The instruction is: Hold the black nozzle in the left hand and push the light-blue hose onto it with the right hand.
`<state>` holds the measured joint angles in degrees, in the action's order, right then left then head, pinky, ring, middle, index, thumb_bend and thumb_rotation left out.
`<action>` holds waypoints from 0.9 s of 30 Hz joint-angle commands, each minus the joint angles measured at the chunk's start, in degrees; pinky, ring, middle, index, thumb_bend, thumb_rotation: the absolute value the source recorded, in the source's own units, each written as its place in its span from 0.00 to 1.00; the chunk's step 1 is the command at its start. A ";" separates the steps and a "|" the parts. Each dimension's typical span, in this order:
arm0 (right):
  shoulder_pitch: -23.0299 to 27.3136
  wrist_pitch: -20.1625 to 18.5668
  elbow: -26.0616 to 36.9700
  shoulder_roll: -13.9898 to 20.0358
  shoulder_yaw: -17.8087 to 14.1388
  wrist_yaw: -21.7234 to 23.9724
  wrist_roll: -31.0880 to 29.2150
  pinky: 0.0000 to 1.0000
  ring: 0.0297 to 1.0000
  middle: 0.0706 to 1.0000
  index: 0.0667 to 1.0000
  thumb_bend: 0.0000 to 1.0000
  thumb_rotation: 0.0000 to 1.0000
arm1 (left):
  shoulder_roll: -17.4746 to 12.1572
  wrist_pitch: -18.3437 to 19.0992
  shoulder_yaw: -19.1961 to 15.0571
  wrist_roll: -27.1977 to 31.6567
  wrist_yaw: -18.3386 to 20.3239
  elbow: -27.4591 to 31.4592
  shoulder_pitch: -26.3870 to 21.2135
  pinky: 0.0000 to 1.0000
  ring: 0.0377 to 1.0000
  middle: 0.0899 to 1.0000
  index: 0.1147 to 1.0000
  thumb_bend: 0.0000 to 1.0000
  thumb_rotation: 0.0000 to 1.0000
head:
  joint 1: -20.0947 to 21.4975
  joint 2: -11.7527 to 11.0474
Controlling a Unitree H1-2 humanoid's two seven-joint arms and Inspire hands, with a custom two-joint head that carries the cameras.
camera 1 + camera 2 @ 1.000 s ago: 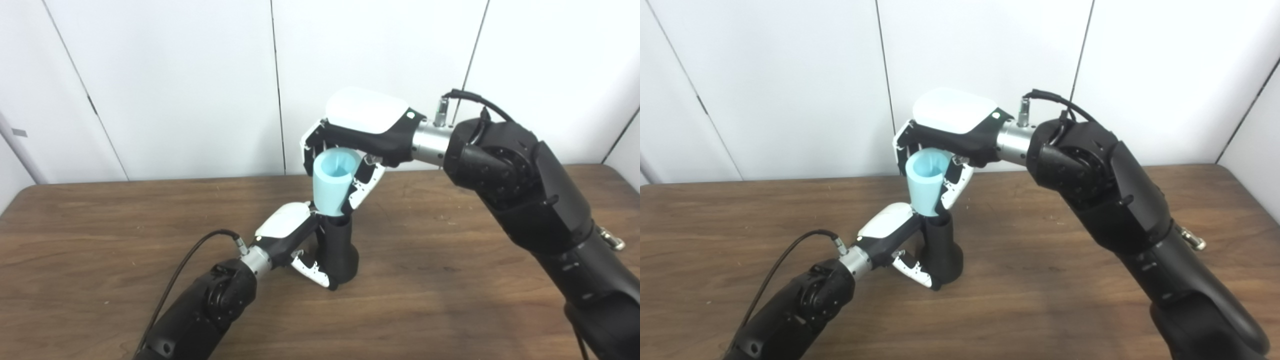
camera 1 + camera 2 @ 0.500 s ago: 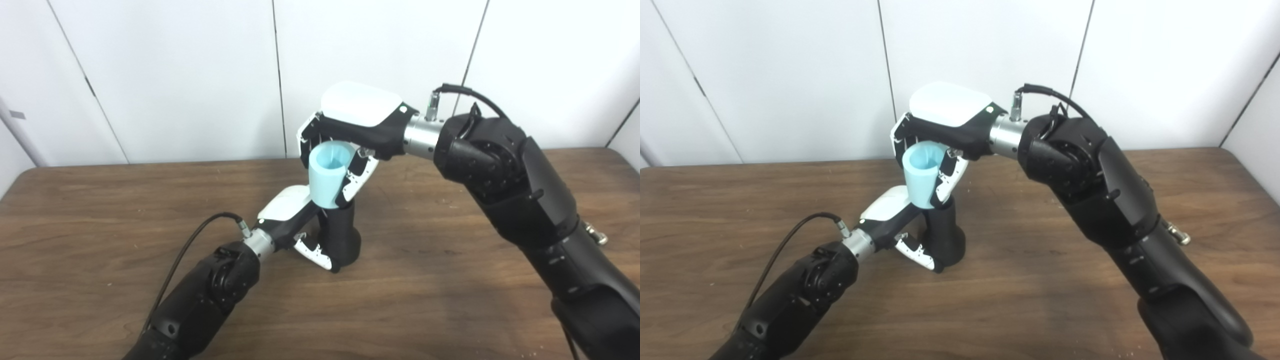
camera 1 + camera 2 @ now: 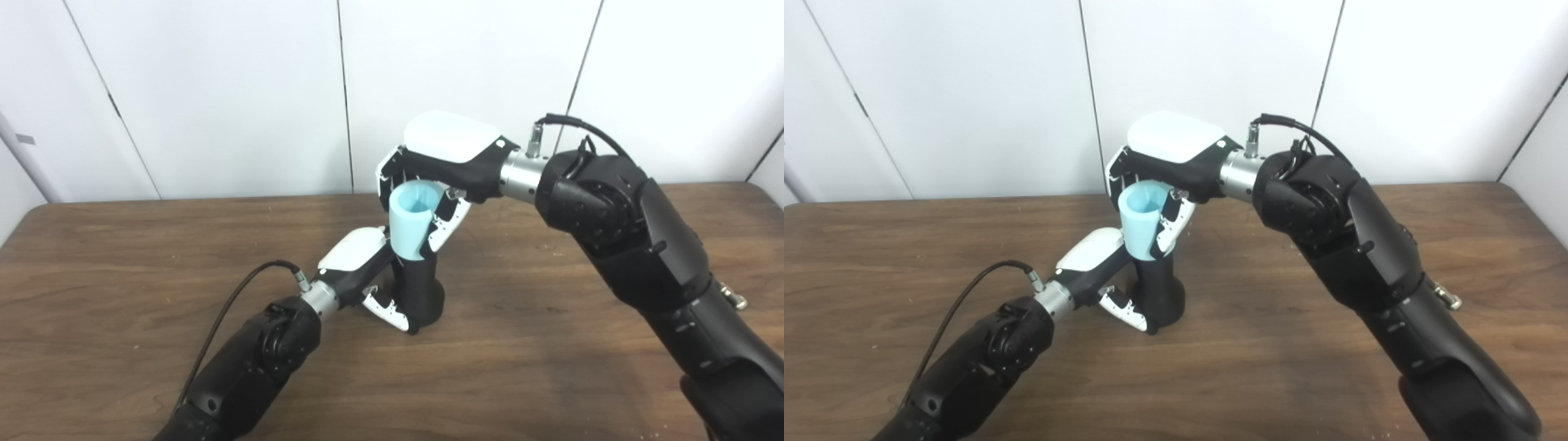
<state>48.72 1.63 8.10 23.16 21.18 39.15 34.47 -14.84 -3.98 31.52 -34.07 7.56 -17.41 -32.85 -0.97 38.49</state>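
Right hand (image 3: 441,165) closed around light-blue hose (image 3: 413,223) (open mouth up), atop black nozzle (image 3: 419,291) in left hand's (image 3: 361,275) grip.

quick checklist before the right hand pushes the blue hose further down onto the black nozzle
1. Left hand gripping the black plastic nozzle: ok, its fingers wrap the lower body.
2. Nozzle upright, base on the brown wooden table: ok.
3. Right hand holding the light-blue tapered hose piece: ok, fingers closed around it.
4. Hose lined up over the nozzle: ok, its narrow end meets the nozzle top, though it leans slightly.
5. How far the hose is seated on the nozzle: cannot tell, the joint is hidden by the fingers.
6. Left hand clear of the joint: cannot tell, it sits right beside the hose's lower end.
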 commanded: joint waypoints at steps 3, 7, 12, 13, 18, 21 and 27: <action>1.67 0.97 0.44 1.30 -0.87 -0.59 -0.36 0.40 0.42 0.42 0.46 0.52 0.00 | -0.08 0.92 2.65 -2.69 4.32 -0.46 2.18 1.00 0.62 0.44 0.41 0.53 0.00 | -0.04 0.13; 2.26 1.65 -0.45 1.90 -1.03 -0.30 -0.41 0.41 0.44 0.41 0.45 0.52 0.00 | -0.39 0.85 2.59 -2.64 4.29 -0.25 2.24 1.00 0.62 0.44 0.41 0.53 0.00 | -0.03 0.34; 2.19 2.22 -0.46 2.82 -1.05 -0.15 -0.10 0.44 0.46 0.42 0.44 0.52 0.00 | -0.64 0.58 2.54 -2.52 4.27 -0.25 2.38 1.00 0.62 0.43 0.42 0.53 0.00 | 0.15 0.59; 2.08 2.26 -0.35 2.99 -0.96 -0.14 0.01 0.44 0.46 0.42 0.44 0.52 0.00 | -0.65 0.55 2.54 -2.50 4.27 -0.33 2.36 1.00 0.61 0.42 0.42 0.53 0.00 | 0.15 0.59; 1.24 1.82 0.49 3.30 -0.61 0.00 0.55 0.42 0.43 0.43 0.45 0.52 0.00 | -0.60 0.98 2.45 -2.28 4.74 0.09 2.19 1.00 0.61 0.42 0.42 0.53 0.00 | 0.19 0.80; 0.82 1.61 0.67 3.27 -0.43 0.10 0.96 0.37 0.40 0.43 0.47 0.52 0.00 | -0.57 1.06 2.47 -2.42 4.77 0.23 2.16 1.00 0.61 0.44 0.41 0.53 0.00 | 0.22 0.81; -0.16 1.79 0.32 2.75 -0.11 -0.41 1.74 0.41 0.45 0.42 0.45 0.52 0.00 | -0.43 1.15 2.28 -2.35 4.88 -0.02 1.89 1.00 0.60 0.43 0.42 0.53 0.00 | 0.14 1.07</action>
<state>47.72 2.86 7.55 25.26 21.20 39.32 35.65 -15.07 -3.23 31.54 -34.15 8.35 -16.28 -32.50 -0.79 39.46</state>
